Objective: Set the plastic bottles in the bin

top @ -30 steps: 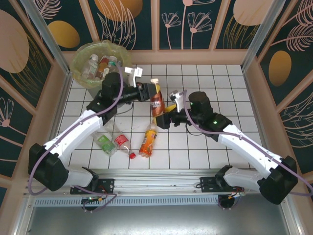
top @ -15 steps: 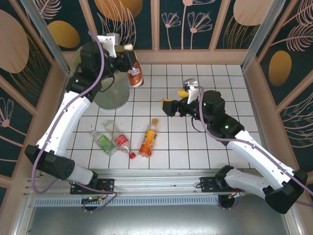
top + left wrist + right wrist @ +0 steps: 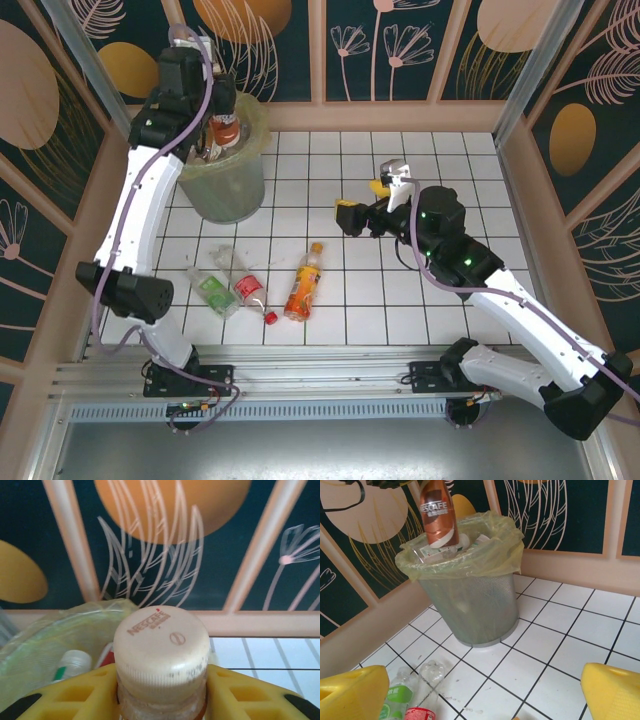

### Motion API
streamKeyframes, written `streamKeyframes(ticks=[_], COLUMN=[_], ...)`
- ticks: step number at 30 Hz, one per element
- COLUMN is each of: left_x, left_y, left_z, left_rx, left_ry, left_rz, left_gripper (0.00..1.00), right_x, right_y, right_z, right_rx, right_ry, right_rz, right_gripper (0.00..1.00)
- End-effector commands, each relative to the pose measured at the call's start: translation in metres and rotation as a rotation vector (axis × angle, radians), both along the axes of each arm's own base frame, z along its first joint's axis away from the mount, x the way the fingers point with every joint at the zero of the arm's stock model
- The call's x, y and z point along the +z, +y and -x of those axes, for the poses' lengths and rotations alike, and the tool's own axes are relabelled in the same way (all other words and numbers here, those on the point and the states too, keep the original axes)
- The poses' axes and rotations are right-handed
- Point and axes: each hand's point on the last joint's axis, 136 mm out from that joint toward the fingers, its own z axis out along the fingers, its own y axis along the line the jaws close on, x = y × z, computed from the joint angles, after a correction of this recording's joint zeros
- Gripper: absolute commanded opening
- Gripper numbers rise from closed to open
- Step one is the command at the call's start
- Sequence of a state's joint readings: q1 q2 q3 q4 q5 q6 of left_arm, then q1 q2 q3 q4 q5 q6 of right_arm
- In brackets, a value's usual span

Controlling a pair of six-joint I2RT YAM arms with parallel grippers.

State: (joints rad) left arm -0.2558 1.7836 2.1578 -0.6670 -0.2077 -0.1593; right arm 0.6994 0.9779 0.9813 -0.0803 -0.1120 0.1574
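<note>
At the far left, the bin stands on the white-tiled desk, close to the left wall. Its yellow-green bag is folded out over the rim. Several bottles lie inside it, among them a white-capped bottle just within the bag's edge.

The left gripper hangs over the bin's mouth. It is clamped on the neck of a brown bottle just beneath its cream cap, with a yellow finger pressed against each side. That bottle hangs upright, its lower end within the bag's opening.

Nearer and a little to the right, three bottles lie flat on the desk. The green-labelled bottle and the red-labelled bottle lie just beside each other. The orange bottle lies a little apart on their right, its cap pointing to the far side.

Further right, the right gripper hovers above the middle of the desk. Its jaws are spread wide with nothing between them, and it faces left toward the bin.
</note>
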Motion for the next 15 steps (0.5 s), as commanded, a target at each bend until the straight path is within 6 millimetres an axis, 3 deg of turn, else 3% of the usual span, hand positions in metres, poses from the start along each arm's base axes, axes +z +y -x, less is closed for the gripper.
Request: streamKeyframes(ticks=[1,7,15], left_x=[-0.032,-0.064,-0.084], left_y=[0.028,0.048,0.061], left_z=[-0.007,-0.023,-0.030], left_rx=[0.113,0.207,0.242], left_ry=[0.113,0.192,0.236], left_rz=[-0.117,-0.179,-0.194], left_gripper=[0.45,0.46,0.42], right_x=[0.007,-0.003,-0.009], right_y=[-0.001,0.005,0.005], right_z=[0.002,0.001,-0.002], right_rx=[0.006,0.026,0.014], right_ry=[-0.010,0.026,0.045], right_rz=[0.000,0.011,0.013], right_gripper=[0.99,0.99,0.99])
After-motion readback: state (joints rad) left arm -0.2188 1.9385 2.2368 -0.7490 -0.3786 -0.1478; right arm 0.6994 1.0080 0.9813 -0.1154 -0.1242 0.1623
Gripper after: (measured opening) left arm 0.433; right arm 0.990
